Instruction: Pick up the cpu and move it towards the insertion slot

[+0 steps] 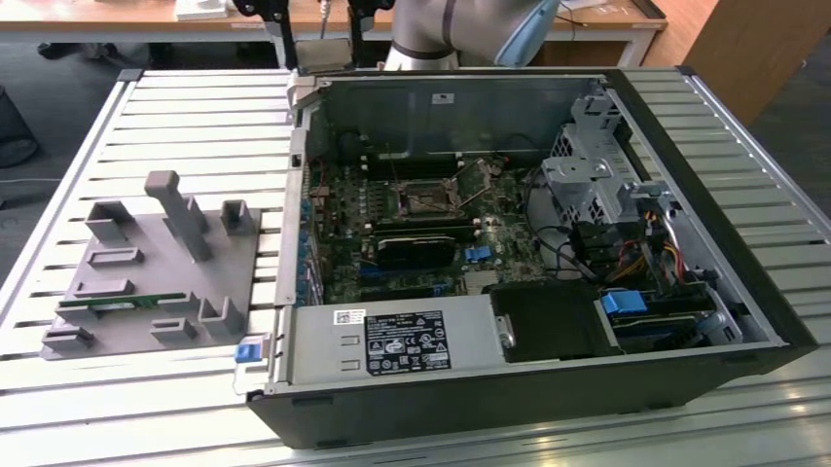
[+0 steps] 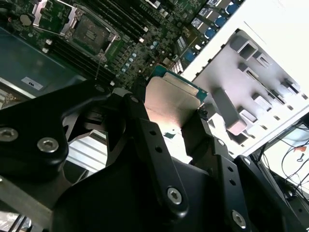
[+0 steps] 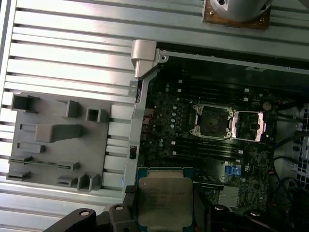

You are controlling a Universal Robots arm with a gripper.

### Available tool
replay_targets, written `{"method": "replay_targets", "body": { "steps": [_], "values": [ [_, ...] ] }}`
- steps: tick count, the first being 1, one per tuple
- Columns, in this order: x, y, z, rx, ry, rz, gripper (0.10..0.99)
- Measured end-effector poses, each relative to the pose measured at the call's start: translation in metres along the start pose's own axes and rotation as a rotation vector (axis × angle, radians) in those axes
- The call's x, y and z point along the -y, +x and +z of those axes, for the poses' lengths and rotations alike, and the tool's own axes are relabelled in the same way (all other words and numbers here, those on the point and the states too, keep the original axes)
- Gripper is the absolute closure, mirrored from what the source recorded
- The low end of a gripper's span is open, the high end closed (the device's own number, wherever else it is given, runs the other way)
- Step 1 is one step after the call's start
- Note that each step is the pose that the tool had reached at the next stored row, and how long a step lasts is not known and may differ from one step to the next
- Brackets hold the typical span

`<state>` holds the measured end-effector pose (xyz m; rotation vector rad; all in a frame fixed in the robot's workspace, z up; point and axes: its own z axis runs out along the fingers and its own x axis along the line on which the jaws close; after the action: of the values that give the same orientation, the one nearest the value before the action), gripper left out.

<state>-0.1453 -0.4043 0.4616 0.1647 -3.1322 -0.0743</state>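
Observation:
My gripper (image 2: 169, 104) is shut on the cpu (image 2: 171, 108), a flat square chip with a silver top and a thin teal rim, clamped by its edges between the black fingers (image 2: 140, 104). In the first wrist view the cpu (image 3: 165, 200) hangs in the gripper (image 3: 165, 209) high over the open computer case, by the case wall nearest the tray. The insertion slot (image 3: 212, 121), a dark square socket in a silver frame with its cover swung aside, lies on the motherboard some way off. The exterior view has the gripper (image 1: 325, 44) and cpu (image 1: 325, 53) above the case's back corner, and the slot (image 1: 426, 201) mid-board.
The computer case (image 1: 520, 389) lies open on a slatted metal table (image 1: 195, 107). A grey tray (image 1: 136, 282) with upright posts and a green memory stick (image 1: 124, 305) sits on the exterior view's left. Drive cages and cables (image 1: 610, 224) crowd the case's other side.

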Motion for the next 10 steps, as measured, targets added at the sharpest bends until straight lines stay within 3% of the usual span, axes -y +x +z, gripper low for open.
{"method": "replay_targets", "body": {
  "steps": [10],
  "values": [
    [-0.0128,-0.018,0.0011,0.0,0.0,-0.001,0.545]
  ]
}}
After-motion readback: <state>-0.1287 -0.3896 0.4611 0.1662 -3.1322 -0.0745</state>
